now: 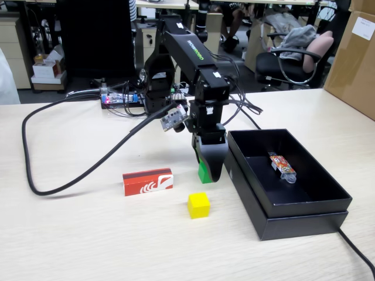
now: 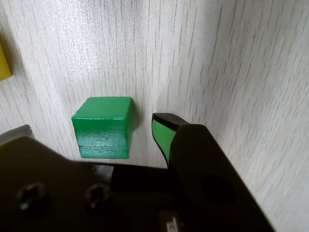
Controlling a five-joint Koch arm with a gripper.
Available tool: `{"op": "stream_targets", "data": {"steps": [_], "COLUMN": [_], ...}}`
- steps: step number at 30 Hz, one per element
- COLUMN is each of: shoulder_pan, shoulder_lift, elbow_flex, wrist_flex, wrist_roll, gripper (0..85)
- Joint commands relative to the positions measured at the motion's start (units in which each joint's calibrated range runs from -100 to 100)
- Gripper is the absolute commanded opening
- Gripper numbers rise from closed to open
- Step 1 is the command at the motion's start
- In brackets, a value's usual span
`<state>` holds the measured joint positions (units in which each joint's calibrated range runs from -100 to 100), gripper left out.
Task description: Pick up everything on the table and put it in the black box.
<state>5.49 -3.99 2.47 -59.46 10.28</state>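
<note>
Awaiting pickup: green cube, likely light, rigid, smooth-faced, best pinched on opposite flat sides, sitting between the parted jaws of the gripper.

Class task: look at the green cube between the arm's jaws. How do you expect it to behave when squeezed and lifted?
The green cube looks solid with flat faces, so it probably stays rigid and won't roll. Its glossy surface may slip slightly. Being small, it is likely light for the tool.

In the fixed view, 3 items lie left of the box.
</note>
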Motion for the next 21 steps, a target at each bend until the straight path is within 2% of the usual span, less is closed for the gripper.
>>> {"op": "stream_targets", "data": {"steps": [1, 12, 19, 21], "shoulder_pan": [0.29, 0.2, -0.15, -0.29], "shoulder_lift": [0.49, 4.74, 4.85, 4.85], "elbow_flex": [5.97, 9.32, 9.32, 9.32], "wrist_flex": [-0.8, -0.8, -0.8, -0.8], "wrist_roll": [0.44, 1.32, 1.51, 1.66], "gripper": [43.1, 42.0, 35.1, 30.2]}}
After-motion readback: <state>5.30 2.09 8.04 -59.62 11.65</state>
